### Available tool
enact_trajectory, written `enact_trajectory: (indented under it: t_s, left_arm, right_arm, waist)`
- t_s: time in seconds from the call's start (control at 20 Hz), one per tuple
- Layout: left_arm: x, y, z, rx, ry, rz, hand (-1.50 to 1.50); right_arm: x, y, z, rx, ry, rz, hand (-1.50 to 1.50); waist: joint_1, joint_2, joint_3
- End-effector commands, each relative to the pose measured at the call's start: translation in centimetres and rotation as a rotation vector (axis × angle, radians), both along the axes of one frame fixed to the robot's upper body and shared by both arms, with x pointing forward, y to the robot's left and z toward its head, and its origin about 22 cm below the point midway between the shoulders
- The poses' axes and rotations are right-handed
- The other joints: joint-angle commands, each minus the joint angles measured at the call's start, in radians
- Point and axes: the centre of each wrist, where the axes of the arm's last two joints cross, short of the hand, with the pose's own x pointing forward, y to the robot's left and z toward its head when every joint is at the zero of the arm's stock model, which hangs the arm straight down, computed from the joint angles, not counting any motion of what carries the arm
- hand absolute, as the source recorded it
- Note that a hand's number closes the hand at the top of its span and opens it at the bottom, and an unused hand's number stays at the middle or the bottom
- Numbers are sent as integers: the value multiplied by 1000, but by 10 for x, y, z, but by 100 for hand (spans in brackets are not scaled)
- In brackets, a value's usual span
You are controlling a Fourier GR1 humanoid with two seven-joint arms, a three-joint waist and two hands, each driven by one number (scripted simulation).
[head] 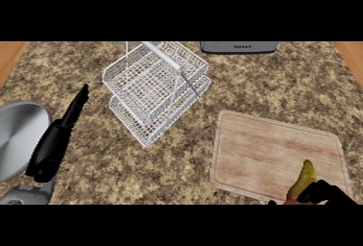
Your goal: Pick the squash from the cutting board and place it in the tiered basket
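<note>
the right hand [327, 193] curls round the squash [303, 178] low on the cutting board [269, 144], the left hand [60, 137] rests straight-fingered, and the tiered basket [152, 84] holds nothing.

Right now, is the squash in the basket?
No, the squash lies on the cutting board, by the right hand.

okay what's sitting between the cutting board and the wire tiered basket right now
Nothing. In the head view, only bare speckled counter separates the cutting board from the tiered basket. The squash lies at the board's near edge by the right hand.
</note>
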Motion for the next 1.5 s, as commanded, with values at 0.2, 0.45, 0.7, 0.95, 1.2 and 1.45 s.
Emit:
enact_trajectory:
  t_s: [0.2, 0.45, 0.7, 0.95, 1.2, 1.45]
  left_arm:
    - [-1, -2, 1, 4, -21, -15, 0]
    - [3, -1, 4, 7, -10, -39, 0]
    - [10, -15, 12, 4, -11, -39, 0]
    - [8, -22, 13, -6, -1, -47, 0]
    - [15, -23, 23, 9, -12, -71, 0]
    - [7, -24, -1, 10, 5, -88, 0]
  right_arm:
    - [-36, 20, 69, 105, -213, 59, 150]
    - [-23, 33, 90, 25, -285, 149, 150]
    - [5, 50, 106, 28, -373, 210, 150]
    - [38, 66, 119, 68, -384, 205, 150]
    - [85, 77, 143, 114, -372, 198, 150]
    - [126, 92, 175, 192, -368, 190, 150]
  waist:
    - [16, 2, -2]
    - [27, 5, -2]
    - [36, 8, -3]
    - [48, 5, -3]
    - [60, 7, -2]
    - [78, 10, -4]
